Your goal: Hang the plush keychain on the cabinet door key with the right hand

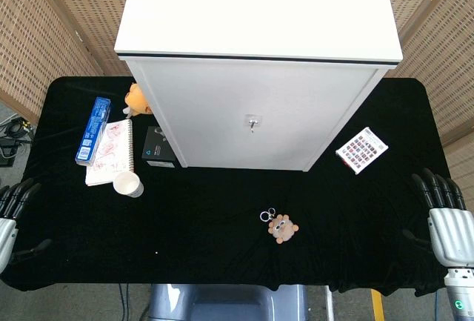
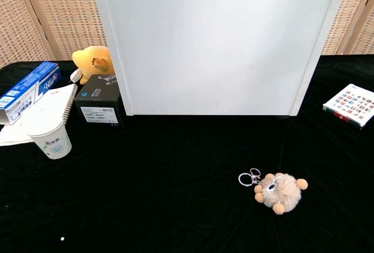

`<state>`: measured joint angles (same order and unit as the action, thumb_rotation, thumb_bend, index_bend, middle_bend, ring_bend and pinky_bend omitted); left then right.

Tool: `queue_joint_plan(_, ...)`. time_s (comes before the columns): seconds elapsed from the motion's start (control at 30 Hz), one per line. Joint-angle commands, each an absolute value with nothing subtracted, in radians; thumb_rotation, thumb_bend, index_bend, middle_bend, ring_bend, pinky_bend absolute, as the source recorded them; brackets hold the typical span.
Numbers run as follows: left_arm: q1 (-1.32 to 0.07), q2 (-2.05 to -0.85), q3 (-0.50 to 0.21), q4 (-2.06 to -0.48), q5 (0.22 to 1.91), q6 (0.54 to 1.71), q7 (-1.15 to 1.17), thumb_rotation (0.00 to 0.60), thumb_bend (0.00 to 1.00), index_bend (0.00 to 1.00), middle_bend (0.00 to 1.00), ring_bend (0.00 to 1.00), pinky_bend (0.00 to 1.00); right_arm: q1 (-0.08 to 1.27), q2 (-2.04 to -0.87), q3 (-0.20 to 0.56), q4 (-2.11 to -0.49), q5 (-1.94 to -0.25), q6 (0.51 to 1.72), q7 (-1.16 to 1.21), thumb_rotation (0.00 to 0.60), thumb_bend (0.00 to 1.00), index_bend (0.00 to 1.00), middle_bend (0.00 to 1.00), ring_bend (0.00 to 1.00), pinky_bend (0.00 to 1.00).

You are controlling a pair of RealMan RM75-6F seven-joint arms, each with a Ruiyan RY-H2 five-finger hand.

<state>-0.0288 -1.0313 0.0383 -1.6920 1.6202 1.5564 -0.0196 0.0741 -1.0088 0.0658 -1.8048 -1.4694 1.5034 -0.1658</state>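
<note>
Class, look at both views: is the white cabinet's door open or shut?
Shut. The cabinet door lies flush with the cabinet front in both views, the key in its lock.

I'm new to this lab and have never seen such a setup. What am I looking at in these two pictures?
Both pictures come from the robot's own cameras: one on its head looking down, one on its chest looking forward. The left robot hand and right robot hand hover above the table's edges, holding nothing. A white cabinet has a key in its door. In front lies a plush keychain. To the left are a paper cup, notebook and toothpaste box.
</note>
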Motion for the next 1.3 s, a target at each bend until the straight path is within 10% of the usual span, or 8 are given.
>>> queue_joint_plan(0.03, -0.031, -1.033, 0.037, -1.69, 1.617, 1.551, -0.018, 0.6, 0.0, 0.0, 0.0, 0.0, 0.0, 0.076, -1.007, 0.063, -1.805, -1.471, 1.496, -0.166, 0.6, 0.0, 0.0, 0.0, 0.0, 0.0)
queue_joint_plan(0.2, -0.038, -1.039, 0.035, -1.685, 1.605, 1.53, -0.015, 0.6, 0.0, 0.0, 0.0, 0.0, 0.0, 0.093, -1.001, 0.052, -1.808, -1.497, 1.463, -0.177, 0.6, 0.0, 0.0, 0.21, 0.14, 0.1)
queue_joint_plan(0.37, -0.053, -1.05, 0.017, -1.68, 1.571, 1.502, -0.004, 0.6, 0.0, 0.0, 0.0, 0.0, 0.0, 0.224, -1.035, 0.055, -1.743, -1.633, 1.327, -0.202, 0.6, 0.0, 0.1, 0.65, 0.63, 0.82)
queue_joint_plan(0.47, -0.059, -1.055, 0.009, -1.683, 1.555, 1.491, 0.01, 0.6, 0.0, 0.0, 0.0, 0.0, 0.0, 0.314, -1.048, 0.056, -1.725, -1.683, 1.216, -0.17, 0.6, 0.0, 0.19, 0.82, 0.81, 0.98)
queue_joint_plan(0.67, -0.073, -1.071, -0.003, -1.677, 1.512, 1.454, 0.04, 0.6, 0.0, 0.0, 0.0, 0.0, 0.0, 0.513, -1.111, 0.054, -1.694, -1.691, 0.933, -0.004, 0.6, 0.03, 0.35, 0.98, 0.99, 1.0)
queue_joint_plan(1.3, -0.103, -1.095, -0.029, -1.672, 1.423, 1.388, 0.088, 0.6, 0.0, 0.0, 0.0, 0.0, 0.0, 0.802, -1.441, 0.138, -1.487, -1.393, 0.585, -0.052, 0.6, 0.36, 0.44, 1.0, 1.0, 1.0)
